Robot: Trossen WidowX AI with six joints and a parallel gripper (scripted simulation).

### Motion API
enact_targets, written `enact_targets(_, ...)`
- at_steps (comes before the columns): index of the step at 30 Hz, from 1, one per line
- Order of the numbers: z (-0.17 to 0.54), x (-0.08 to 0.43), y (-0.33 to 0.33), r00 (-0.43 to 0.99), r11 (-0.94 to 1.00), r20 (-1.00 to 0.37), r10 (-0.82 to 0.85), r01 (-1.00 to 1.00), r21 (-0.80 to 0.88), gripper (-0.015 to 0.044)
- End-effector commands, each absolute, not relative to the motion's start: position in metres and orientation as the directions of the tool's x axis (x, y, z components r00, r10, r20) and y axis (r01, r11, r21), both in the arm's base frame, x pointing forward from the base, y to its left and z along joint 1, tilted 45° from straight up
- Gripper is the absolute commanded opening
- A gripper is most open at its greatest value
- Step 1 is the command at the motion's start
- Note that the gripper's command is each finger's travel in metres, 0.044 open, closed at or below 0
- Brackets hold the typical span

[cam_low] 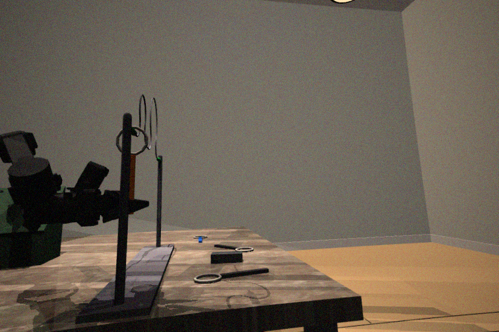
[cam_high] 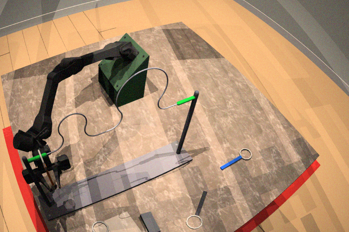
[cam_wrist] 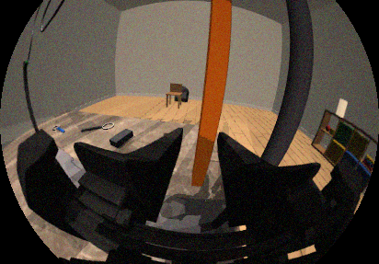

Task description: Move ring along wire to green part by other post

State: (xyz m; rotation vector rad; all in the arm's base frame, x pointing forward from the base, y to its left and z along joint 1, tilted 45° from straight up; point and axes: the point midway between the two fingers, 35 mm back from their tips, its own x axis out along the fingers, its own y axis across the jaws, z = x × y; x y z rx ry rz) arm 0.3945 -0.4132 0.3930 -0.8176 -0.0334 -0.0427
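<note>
At the lower left of the top view, the orange handle (cam_high: pixel 49 178) (cam_low: pixel 132 179) (cam_wrist: pixel 215 80) hangs between the parted, partly open fingers of the gripper (cam_high: pixel 55 187) (cam_low: pixel 138 203) (cam_wrist: pixel 200 133), ungripped; its ring (cam_high: pixel 41 156) (cam_low: pixel 117 140) encircles the green wire section (cam_high: pixel 36 157) beside the near post (cam_high: pixel 42 187) (cam_low: pixel 122 219) (cam_wrist: pixel 301 57)

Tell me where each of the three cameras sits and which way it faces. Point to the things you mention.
Top: high over the table, looking steeply down at the bent grey metal wire (cam_high: pixel 122 116), green box (cam_high: pixel 132 88) and black robot arm (cam_high: pixel 52 89).
Exterior: near tabletop height, looking from beside one dark upright post (cam_high: pixel 39 184) (cam_low: pixel 122 219) (cam_wrist: pixel 299 62) along the grey base plate; the arm's gripper end enters left.
Wrist: on the arm, looking out between the open gripper's (cam_high: pixel 56 187) (cam_low: pixel 148 203) (cam_wrist: pixel 200 132) black fingers.
All share the flat orange handle (cam_high: pixel 49 175) (cam_low: pixel 132 179) (cam_wrist: pixel 217 71).
</note>
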Motion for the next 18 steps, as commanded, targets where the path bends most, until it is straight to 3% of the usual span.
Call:
enact_targets(1, 0.3920, 0.3950, -0.4141, 0.999, 0.682, 0.045, -0.028, 0.052, -0.730, 0.0160)
enact_targets(8, 0.3920, 0.3950, -0.4141, 0.999, 0.682, 0.045, -0.028, 0.052, -0.730, 0.0160)
enact_targets(18, 0.3928, 0.3946, -0.4134, 0.999, 0.683, 0.046, -0.025, 0.051, -0.728, -0.0102)
